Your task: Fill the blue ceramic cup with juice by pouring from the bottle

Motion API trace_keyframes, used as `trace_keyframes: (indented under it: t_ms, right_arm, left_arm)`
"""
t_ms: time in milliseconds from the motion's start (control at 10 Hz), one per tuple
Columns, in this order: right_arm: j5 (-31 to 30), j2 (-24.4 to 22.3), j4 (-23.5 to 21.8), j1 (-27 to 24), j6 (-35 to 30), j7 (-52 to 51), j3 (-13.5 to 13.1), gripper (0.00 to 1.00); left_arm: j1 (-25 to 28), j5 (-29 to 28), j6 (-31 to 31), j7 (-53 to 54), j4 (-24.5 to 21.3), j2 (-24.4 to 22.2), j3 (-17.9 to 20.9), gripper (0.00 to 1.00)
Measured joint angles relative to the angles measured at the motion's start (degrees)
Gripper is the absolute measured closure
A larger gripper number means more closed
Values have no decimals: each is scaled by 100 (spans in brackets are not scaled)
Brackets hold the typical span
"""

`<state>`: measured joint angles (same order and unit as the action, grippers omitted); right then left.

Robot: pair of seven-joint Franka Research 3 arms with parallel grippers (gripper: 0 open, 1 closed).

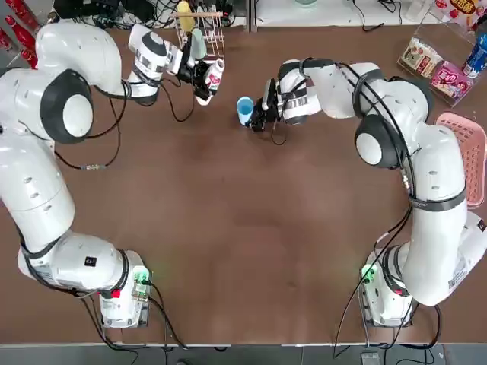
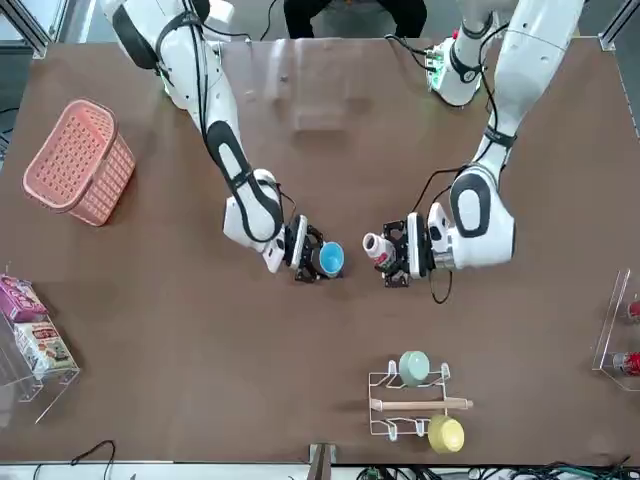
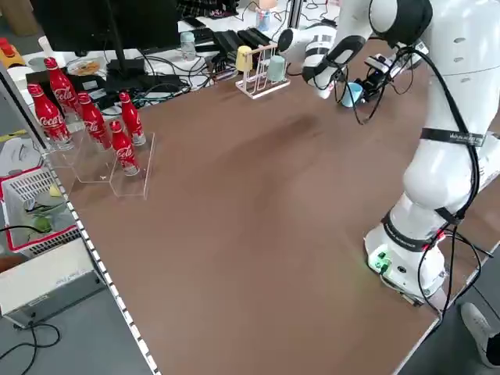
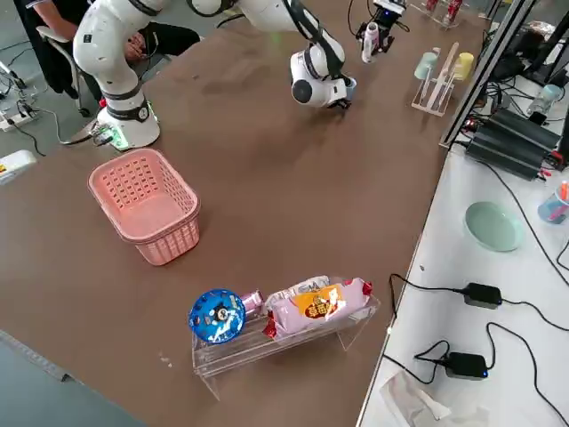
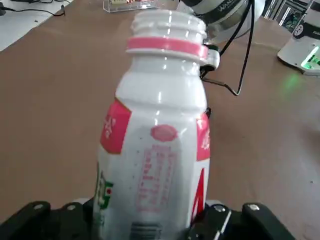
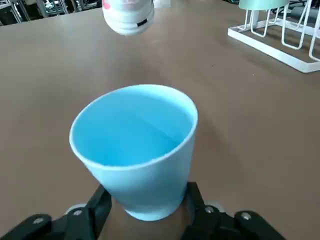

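The blue ceramic cup (image 6: 135, 145) is gripped by the right gripper (image 1: 261, 114) above the far part of the table; near it, the left gripper (image 1: 199, 76) clasps the white bottle (image 5: 155, 130), beside the wire cup rack (image 2: 415, 405)

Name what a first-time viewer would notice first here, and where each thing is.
The eye would probably go first to the two big white arms reaching in over the brown table: the left end effector grips a white bottle, the right one a light blue cup. Next comes the pink basket, on the table at the robot's right.
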<state>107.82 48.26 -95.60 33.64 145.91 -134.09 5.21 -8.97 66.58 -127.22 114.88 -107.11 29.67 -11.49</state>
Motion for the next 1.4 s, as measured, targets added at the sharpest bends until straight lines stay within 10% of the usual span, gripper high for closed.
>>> trace_keyframes:
  t_ms: [1400]
  right_arm:
    - [16,1,-1,-10,0,-25,-1,33]
  left_arm:
    - [-1009,-1034,-636,-1325,178,-18,507,51]
